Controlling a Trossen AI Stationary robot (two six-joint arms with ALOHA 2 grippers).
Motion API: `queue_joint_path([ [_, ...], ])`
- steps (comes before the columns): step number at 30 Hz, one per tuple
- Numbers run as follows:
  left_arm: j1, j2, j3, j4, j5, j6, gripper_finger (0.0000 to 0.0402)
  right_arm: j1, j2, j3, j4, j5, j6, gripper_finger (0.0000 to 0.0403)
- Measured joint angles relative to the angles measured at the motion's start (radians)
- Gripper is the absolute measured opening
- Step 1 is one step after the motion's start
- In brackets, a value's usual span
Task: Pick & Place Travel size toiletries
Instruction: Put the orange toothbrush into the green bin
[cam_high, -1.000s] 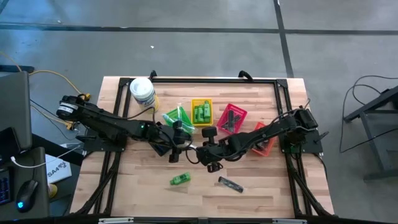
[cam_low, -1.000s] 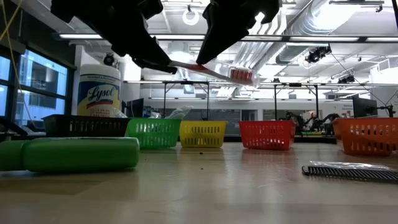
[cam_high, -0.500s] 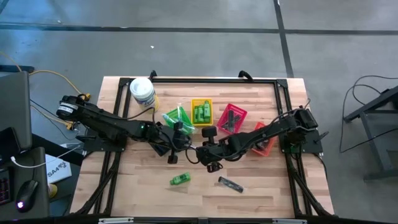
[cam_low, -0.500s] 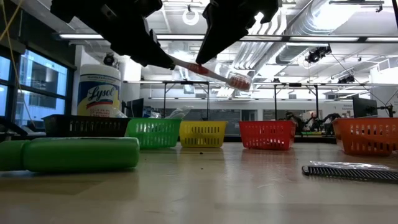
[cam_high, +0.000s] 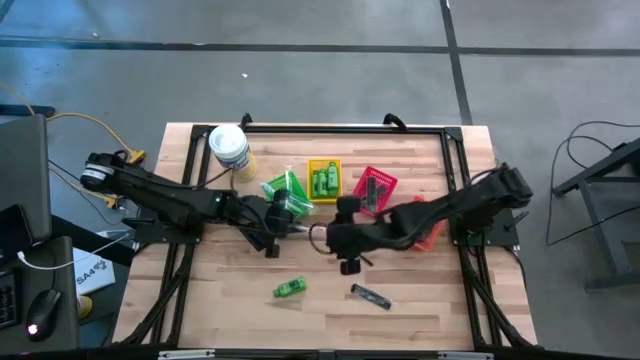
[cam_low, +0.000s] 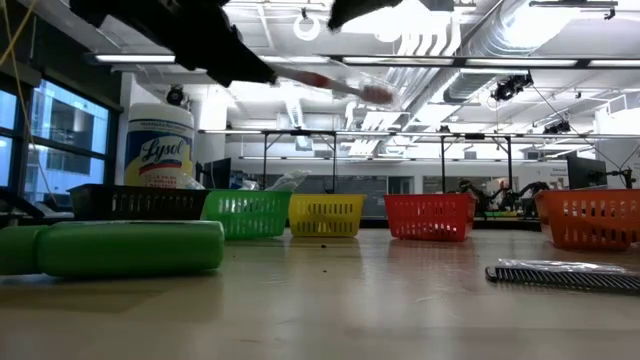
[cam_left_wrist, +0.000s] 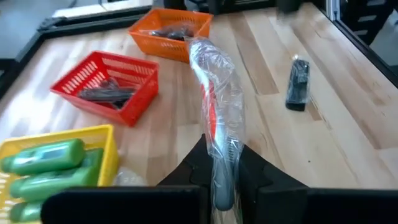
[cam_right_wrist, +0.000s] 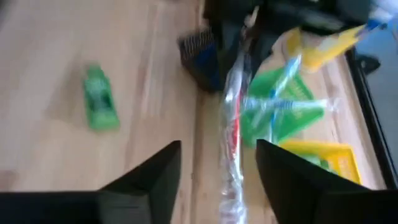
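A toothbrush in a clear wrapper (cam_left_wrist: 217, 93) hangs in the air above the table's middle, also seen in the low view (cam_low: 335, 82). My left gripper (cam_left_wrist: 222, 186) is shut on its near end. My right gripper (cam_right_wrist: 230, 186) stands open, its fingers on either side of the wrapper's free end without touching it, and is raised to the low view's top edge (cam_low: 385, 8). A green mini bottle (cam_high: 289, 288) and a black comb (cam_high: 370, 296) lie flat on the table nearer the front. My left gripper pinches the handle end of the wrapped toothbrush (cam_left_wrist: 222, 163) between its two fingers. The fingers come from the table's left, slanting a little downward, and lie along the toothbrush. It sticks out ahead of them, lifted clear of the table, its head end (cam_low: 376, 93) free.
Small baskets stand in a row behind the grippers: green (cam_high: 287, 190), yellow (cam_high: 324, 180) with green bottles, red (cam_high: 372, 188) and orange (cam_high: 428, 222). A white tub (cam_high: 229, 147) stands at the far left. Bare wood lies along the table's front edge.
My right gripper has let go of the toothbrush and risen away from it. The toothbrush stays in my left gripper alone and has gone up a little, its head end still pointing toward the table's right.
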Motion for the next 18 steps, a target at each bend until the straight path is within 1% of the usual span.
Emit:
queue_joint_path([
  [2, 0.0, -0.049, -0.029, 0.003, -0.003, 0.006, 0.0019, 0.001, -0.045, -0.009, 0.018, -0.015, 0.006, 0.0211],
  [4, 0.0, -0.111, -0.07, 0.03, -0.004, 0.011, 0.0019, 0.014, -0.095, -0.038, 0.018, -0.013, 0.013, 0.0224],
  [8, 0.0, -0.281, -0.178, 0.023, -0.035, -0.003, 0.0019, 0.045, -0.216, -0.147, 0.129, -0.018, 0.013, 0.0222],
  [12, 0.0, -0.472, -0.296, -0.021, -0.039, -0.042, 0.0019, 0.081, -0.36, -0.315, 0.259, -0.011, 0.021, 0.0198],
  [13, 0.0, -0.52, -0.317, -0.056, -0.042, -0.057, 0.0019, 0.087, -0.397, -0.364, 0.29, -0.011, 0.027, 0.0189],
  [15, 0.0, -0.612, -0.343, -0.179, -0.061, -0.085, 0.0019, 0.102, -0.474, -0.467, 0.39, -0.012, 0.038, 0.0168],
  [18, 0.0, -0.695, -0.344, -0.352, -0.126, -0.135, 0.0019, 0.126, -0.601, -0.641, 0.537, -0.024, 0.056, 0.0127],
])
